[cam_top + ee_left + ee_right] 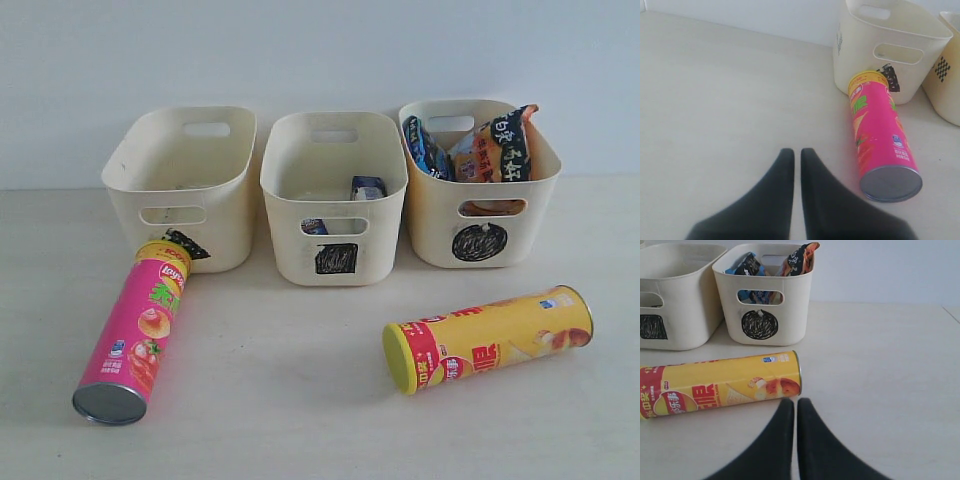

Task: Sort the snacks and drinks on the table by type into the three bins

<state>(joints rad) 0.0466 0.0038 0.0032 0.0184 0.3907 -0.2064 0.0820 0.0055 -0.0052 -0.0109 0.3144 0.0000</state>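
Observation:
Three cream bins stand in a row at the back of the table point(300, 410). The pink chip tube point(135, 325) point(880, 135) lies with its yellow cap against the left bin point(130, 200), hiding part of that bin's black mark. The yellow tube point(490, 338) point(720, 385) lies in front of the circle bin point(430, 225). That bin holds the orange-black packet point(500, 145) and the blue-black packet point(428, 148). The square-marked middle bin point(290, 255) holds a blue-and-white soft pack point(368, 187) and a dark carton point(314, 227). My left gripper point(797, 152) is shut and empty well above the table, well short of the pink tube. My right gripper point(796, 402) is shut and empty, well above the table, well short of the yellow tube. Neither gripper shows in the exterior view.
A pale wall runs right behind the bins. The left bin point(920, 80) looks empty inside from the exterior view. Bare table point(880, 390) lies beside the yellow tube, away from the bins.

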